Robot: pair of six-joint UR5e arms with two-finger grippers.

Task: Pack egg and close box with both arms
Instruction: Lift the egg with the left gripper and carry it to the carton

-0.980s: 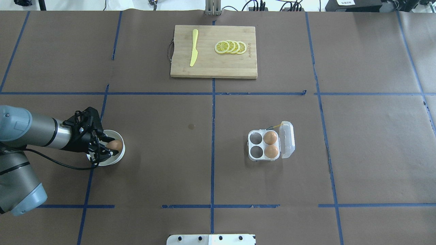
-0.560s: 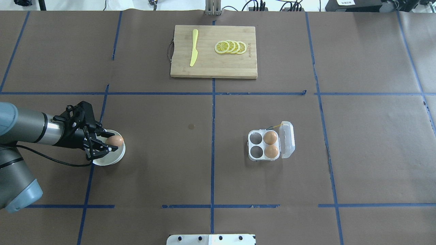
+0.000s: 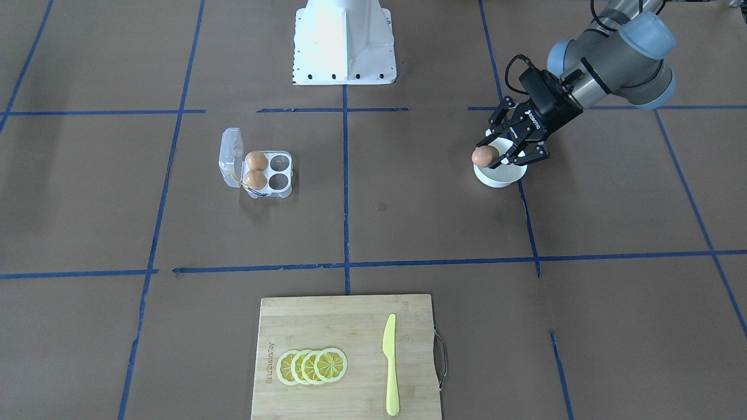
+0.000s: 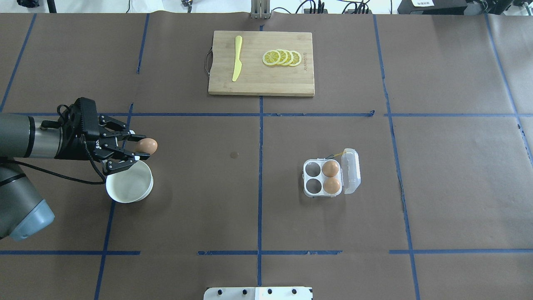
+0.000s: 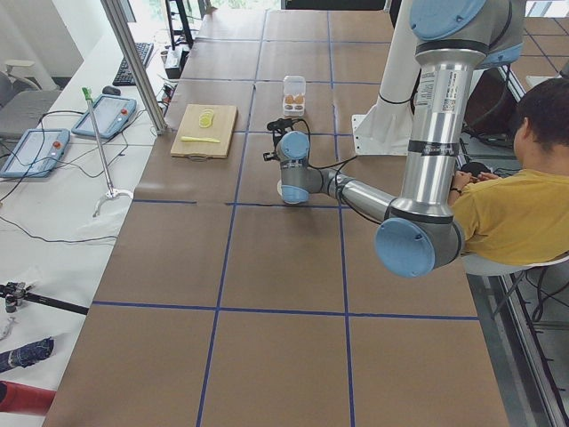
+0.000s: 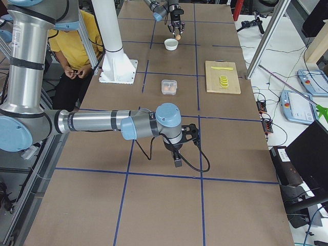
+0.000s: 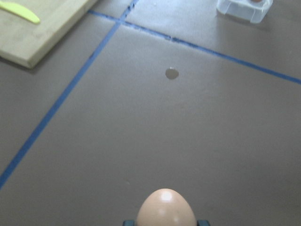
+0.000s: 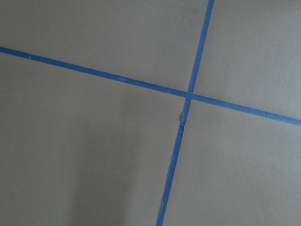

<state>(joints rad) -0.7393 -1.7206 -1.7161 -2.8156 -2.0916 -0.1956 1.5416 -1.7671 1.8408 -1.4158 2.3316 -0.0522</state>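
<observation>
Overhead view, left to right. Left tool (image 4: 140, 146) is gripping the egg (image 4: 147, 146), fingers closed only as far as the shell across its middle. It is holding the egg in the air, clear of the white bowl (image 4: 129, 186), at about 1 o'clock from it.

Box (image 4: 312, 186) is sitting on the tabletop (image 4: 208, 200) well apart, at 3 o'clock from the egg. Its lid (image 4: 352, 171) is standing open on the 3 o'clock side. Two other eggs (image 4: 330, 168) are filling the 3 o'clock cells, and both 9 o'clock cells are showing empty.

Right tool (image 6: 177, 158) is hanging high over bare tabletop. It is open.

Judging the egg: light, stiff, but the shell is brittle and smooth, so likely slippery. Best taken across the widest belly with gentle squeeze, and lowered into a cell, not dropped.
</observation>
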